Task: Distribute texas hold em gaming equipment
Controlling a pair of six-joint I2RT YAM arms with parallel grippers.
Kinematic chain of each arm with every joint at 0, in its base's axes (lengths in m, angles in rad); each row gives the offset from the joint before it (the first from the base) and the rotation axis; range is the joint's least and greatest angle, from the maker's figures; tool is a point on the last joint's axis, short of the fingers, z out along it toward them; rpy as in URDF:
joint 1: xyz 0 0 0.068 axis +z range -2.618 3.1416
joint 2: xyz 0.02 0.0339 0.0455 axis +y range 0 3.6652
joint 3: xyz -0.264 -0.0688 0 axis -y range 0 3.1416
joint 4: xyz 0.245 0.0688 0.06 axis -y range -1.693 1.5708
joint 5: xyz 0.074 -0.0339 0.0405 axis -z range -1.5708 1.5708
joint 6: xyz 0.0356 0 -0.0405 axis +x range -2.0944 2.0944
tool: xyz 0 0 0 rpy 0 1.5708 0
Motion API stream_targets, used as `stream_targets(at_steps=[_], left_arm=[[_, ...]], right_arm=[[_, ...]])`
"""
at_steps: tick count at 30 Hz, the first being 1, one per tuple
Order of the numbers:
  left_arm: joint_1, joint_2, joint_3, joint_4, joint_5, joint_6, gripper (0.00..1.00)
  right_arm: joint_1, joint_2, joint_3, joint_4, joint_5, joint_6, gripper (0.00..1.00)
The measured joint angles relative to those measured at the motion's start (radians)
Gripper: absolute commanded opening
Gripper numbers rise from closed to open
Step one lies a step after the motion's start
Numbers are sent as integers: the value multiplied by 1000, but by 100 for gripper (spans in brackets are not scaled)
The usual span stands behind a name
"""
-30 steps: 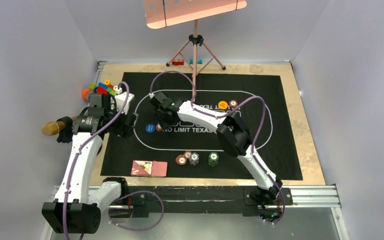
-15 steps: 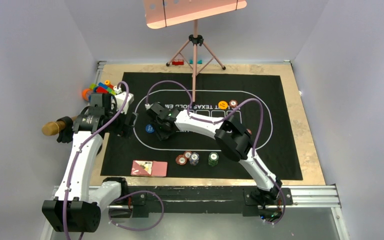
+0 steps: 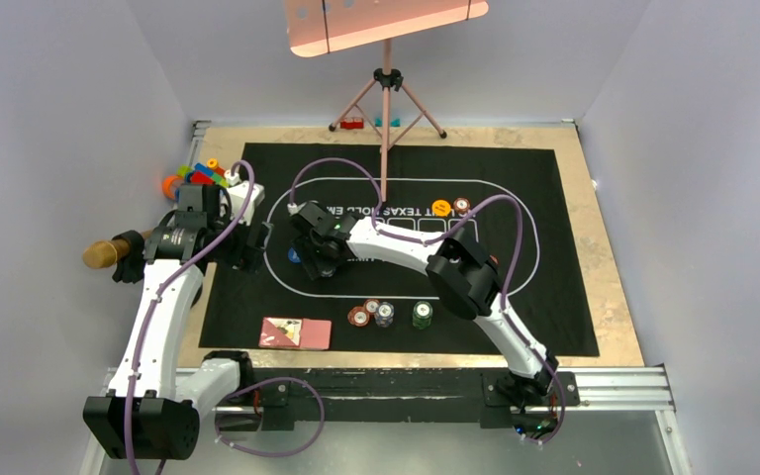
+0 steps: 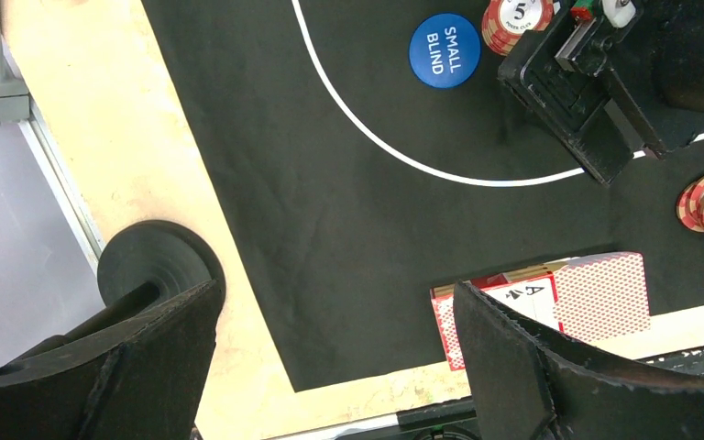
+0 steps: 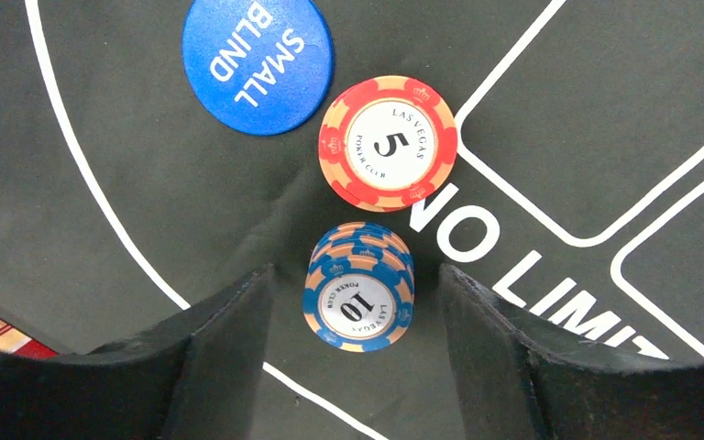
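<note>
In the right wrist view a stack of blue 10 chips point(image 5: 359, 298) stands on the black mat between the fingers of my right gripper point(image 5: 356, 302). That gripper is open, with a gap on each side of the stack. Just beyond it stand a stack of red 5 chips point(image 5: 388, 143) and the blue SMALL BLIND button point(image 5: 257, 62). My left gripper point(image 4: 335, 302) hangs open and empty over the mat's left near corner, with the pink-red-backed cards point(image 4: 596, 293) by its right finger. From above, the right gripper point(image 3: 317, 252) is at the oval's left end.
Four chip stacks point(image 3: 384, 314) stand near the mat's front, with the cards point(image 3: 295, 332) to their left. An orange button point(image 3: 441, 208) and a red chip stack point(image 3: 462, 206) lie farther back. Toy blocks point(image 3: 198, 176) sit at the far left and a tripod point(image 3: 386, 109) behind.
My right gripper came nearer and slightly left to the small blind button. Its jaws then widened off the blue chip stack. The left arm has stayed put.
</note>
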Motion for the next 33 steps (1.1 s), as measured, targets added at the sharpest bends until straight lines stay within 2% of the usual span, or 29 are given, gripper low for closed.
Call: stream_targets(at_steps=[6, 11, 17, 20, 26, 33], left_arm=[[0, 0, 4, -1, 0, -7, 100], [0, -4, 5, -4, 1, -7, 100], [0, -6, 5, -6, 3, -6, 100], [0, -6, 5, -6, 3, -6, 100], [0, -6, 5, -6, 2, -6, 100], [0, -6, 5, -6, 0, -6, 100]], right_arm=[[-1, -40, 0, -21, 7, -9, 71], [-1, -192, -48, -25, 18, -14, 73], [-1, -515, -313, 3, 30, -12, 82], [3, -605, -456, 10, 29, -2, 84], [35, -634, -676, -4, 23, 21, 85], [67, -634, -728, 10, 11, 42, 80]])
